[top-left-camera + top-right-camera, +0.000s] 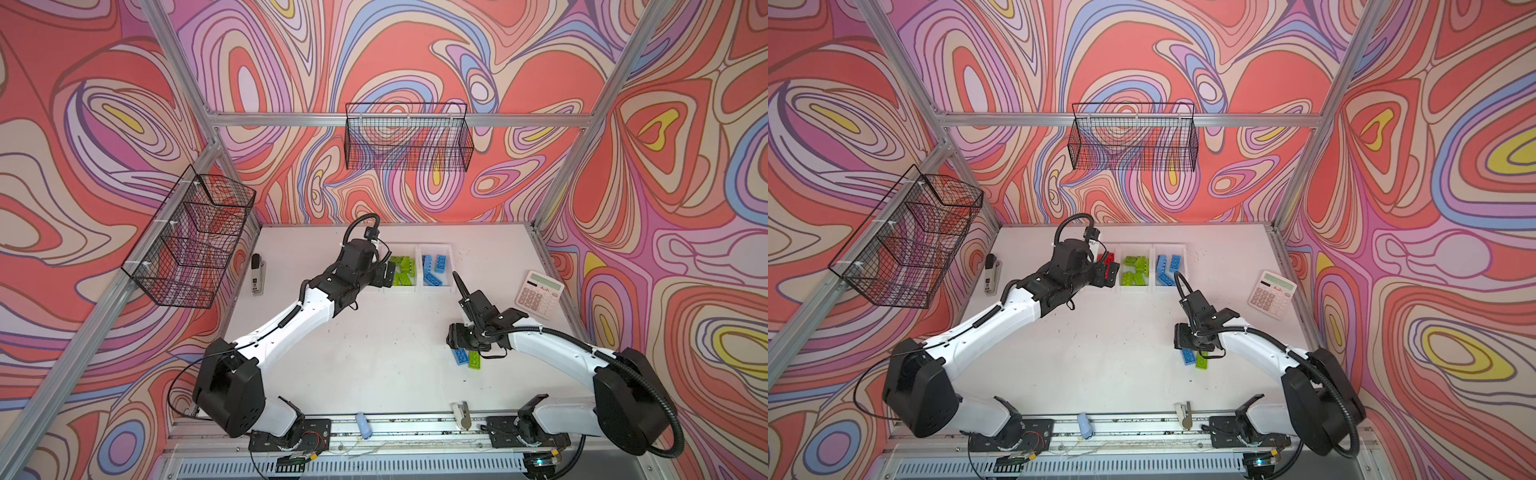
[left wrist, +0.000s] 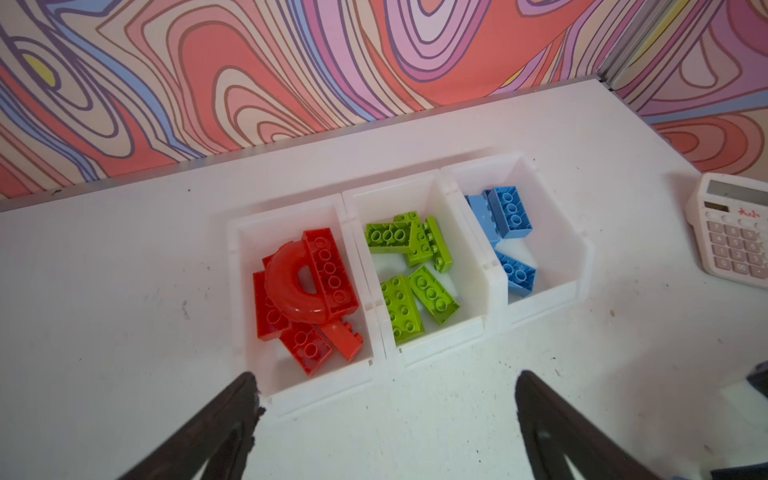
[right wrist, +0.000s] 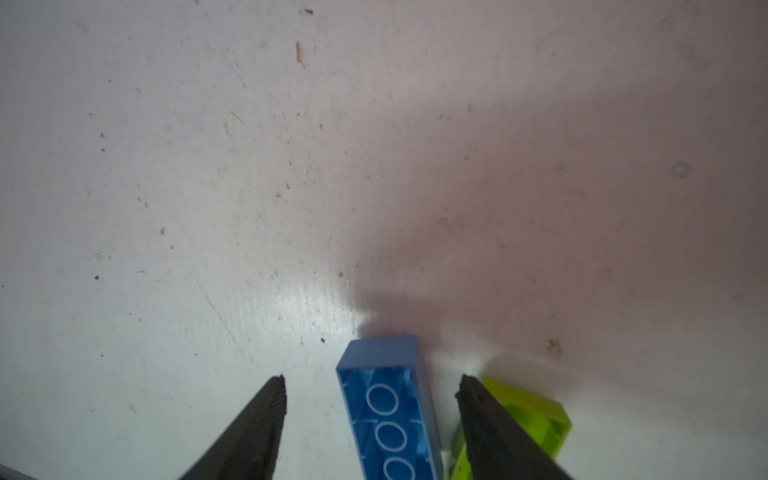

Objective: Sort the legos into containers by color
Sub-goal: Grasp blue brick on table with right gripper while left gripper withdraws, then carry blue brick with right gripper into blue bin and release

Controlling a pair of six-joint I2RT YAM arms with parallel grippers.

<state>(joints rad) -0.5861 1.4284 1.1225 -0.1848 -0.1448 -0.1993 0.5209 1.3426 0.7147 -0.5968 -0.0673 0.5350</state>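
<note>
— White table below you; where's everything?
— Most bricks sit sorted in three bins. A blue brick and a green brick lie loose.
— Your pincers?
— Your left gripper is spread wide, empty, facing the bins. Your right gripper straddles the blue brick, jaws apart.
</note>
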